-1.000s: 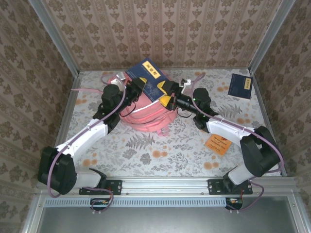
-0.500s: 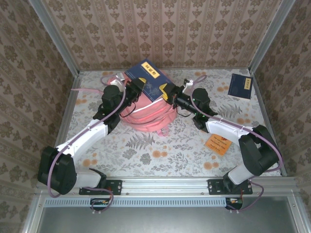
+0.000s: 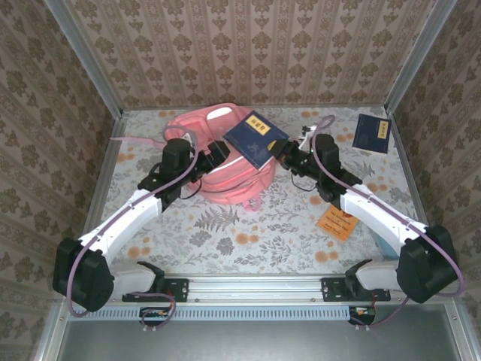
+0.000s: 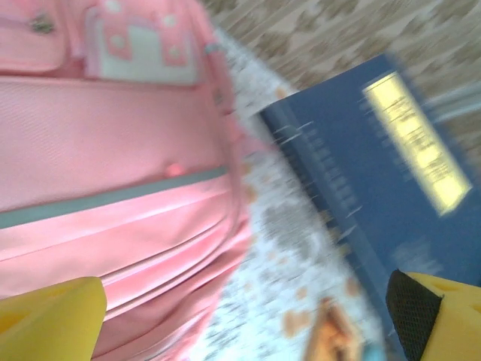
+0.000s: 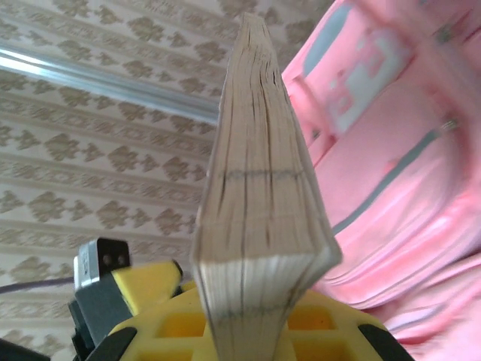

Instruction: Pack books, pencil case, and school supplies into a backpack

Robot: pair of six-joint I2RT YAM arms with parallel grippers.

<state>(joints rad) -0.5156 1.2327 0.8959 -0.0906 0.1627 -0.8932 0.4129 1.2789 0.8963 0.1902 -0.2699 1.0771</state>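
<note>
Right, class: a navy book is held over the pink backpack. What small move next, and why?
Probably the open left gripper should lift the backpack by its top: the right gripper holds the navy book by its edge above it, and I cannot tell if it is open.

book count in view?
3. Navy book in the right gripper by the backpack; second navy book, far-right corner; orange book beside the right arm. More may hide inside.
</note>
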